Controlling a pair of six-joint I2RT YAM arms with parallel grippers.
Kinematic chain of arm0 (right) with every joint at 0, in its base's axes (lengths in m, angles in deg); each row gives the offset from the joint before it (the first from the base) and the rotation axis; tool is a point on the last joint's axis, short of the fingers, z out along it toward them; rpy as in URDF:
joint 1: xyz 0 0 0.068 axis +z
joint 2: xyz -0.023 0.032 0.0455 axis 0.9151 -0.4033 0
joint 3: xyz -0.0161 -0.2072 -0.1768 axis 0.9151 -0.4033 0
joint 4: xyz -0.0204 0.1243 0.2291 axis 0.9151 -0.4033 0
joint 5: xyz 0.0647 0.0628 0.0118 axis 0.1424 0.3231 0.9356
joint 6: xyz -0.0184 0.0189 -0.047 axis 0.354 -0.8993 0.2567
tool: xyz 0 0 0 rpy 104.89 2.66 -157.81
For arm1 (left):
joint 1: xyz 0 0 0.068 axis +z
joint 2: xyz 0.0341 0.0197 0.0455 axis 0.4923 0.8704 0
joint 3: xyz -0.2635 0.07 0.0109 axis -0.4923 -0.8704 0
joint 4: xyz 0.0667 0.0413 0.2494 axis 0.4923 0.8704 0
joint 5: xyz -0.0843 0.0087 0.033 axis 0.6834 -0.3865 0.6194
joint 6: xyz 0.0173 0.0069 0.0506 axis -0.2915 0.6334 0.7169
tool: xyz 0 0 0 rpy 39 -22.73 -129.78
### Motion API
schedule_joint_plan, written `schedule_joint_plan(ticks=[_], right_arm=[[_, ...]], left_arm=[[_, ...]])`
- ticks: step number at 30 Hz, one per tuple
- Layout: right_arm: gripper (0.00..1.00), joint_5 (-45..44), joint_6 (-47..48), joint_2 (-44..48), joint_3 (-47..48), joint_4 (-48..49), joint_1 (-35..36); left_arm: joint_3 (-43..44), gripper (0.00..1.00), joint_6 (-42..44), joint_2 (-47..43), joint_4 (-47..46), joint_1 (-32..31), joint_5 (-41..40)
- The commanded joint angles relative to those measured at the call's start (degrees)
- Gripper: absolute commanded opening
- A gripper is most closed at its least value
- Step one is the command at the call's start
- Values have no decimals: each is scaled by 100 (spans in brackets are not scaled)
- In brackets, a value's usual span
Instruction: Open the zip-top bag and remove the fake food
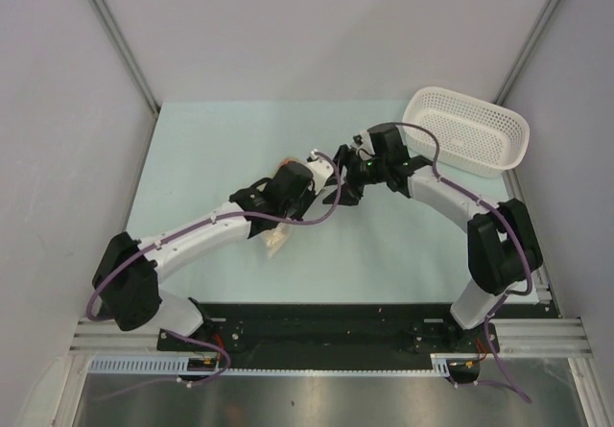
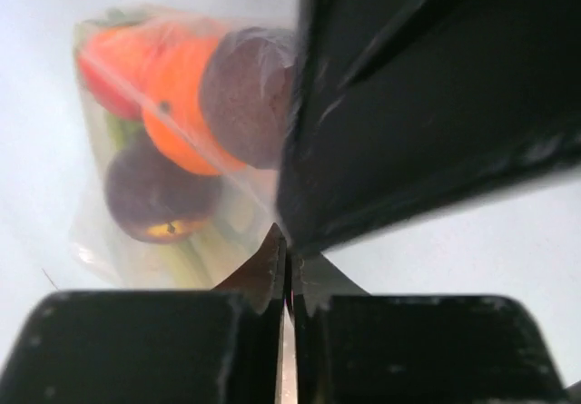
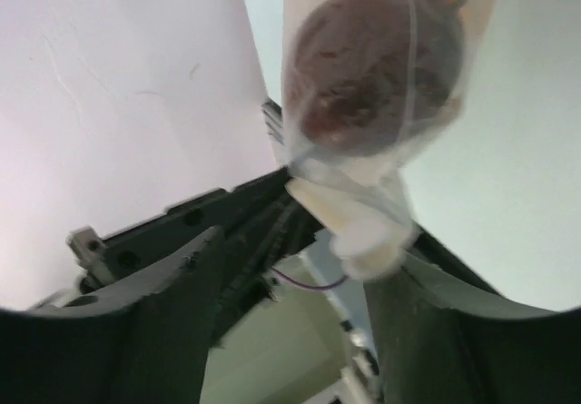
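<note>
Film of the zip-top bag wraps the fake food, which we see packed tight inside: an orange ball against a red piece, two dark purple-brown lumps, and green stalks low in the pouch. All the pieces we can see are inside it. From the right wrist we look at the bag's zip end, where the white strip sits crumpled below one purple lump.

The left gripper has its jaws pressed together with only a hairline slit between them. The bag's lower edge runs straight into that pinch, so we read it as gripping the film. The right gripper has its jaws wide apart. The white strip lies between its fingers, nearer the right-hand one, and we cannot tell whether it touches.

From above, both grippers meet near the middle of the pale green table, and the arms hide most of the bag. A white perforated basket sits at the table's far right corner, well apart from the grippers.
</note>
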Motion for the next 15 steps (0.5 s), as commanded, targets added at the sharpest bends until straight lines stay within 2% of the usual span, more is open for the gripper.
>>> schedule_joint_plan(ticks=[1, 2, 5, 7, 10, 11, 15], right_arm=[[69, -36, 1746, 483, 49, -612, -596], [69, -54, 2394, 536, 49, -875, -693], [71, -12, 3415, 694, -21, -1045, -1097], [71, -2, 3787, 905, -83, -983, -1247], [72, -186, 4395, 1458, -416, -545, -1309], [72, -178, 4474, 1651, -556, -126, -1344], [72, 84, 4851, 2408, -1198, 791, -1423]], left_arm=[[687, 0, 297, -183, 326, 20, 612], [731, 0, 253, -297, 344, 37, 754], [775, 0, 52, -499, 405, 134, 1324], [828, 0, -107, -561, 537, 283, 1738], [960, 0, -326, -650, 721, 494, 2362], [986, 0, -388, -667, 809, 564, 2677], [1276, 0, -714, -536, 1090, 1021, 3497]])
